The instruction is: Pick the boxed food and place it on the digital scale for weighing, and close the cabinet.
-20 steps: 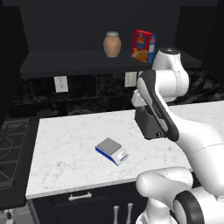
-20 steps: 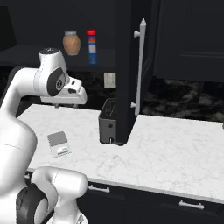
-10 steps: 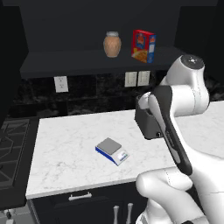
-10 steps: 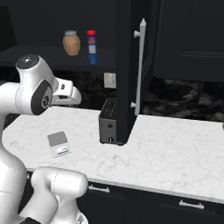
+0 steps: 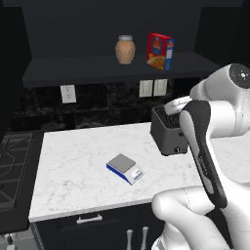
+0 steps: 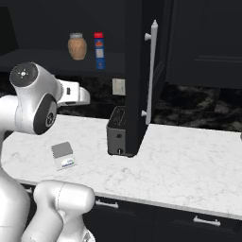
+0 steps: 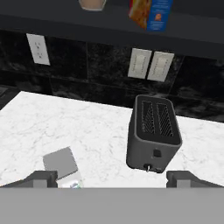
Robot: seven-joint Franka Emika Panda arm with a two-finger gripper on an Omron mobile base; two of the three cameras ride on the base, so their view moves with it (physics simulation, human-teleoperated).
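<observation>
I'm at the reach step: the boxed food stands upright on the cabinet shelf, just beside the jar, well above the toaster. My gripper is spread wide and empty, hanging over the counter short of the toaster. Next I must lift and straighten toward the box (door stands ajar). The digital scale waits near the toaster, nothing on it.

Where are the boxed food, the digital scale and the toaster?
boxed food (image 5: 160,51), left base view, on its red front face.
digital scale (image 5: 121,162), left base view, on its grey platform.
toaster (image 7: 154,139), hand view, on its dark body below the slots.
</observation>
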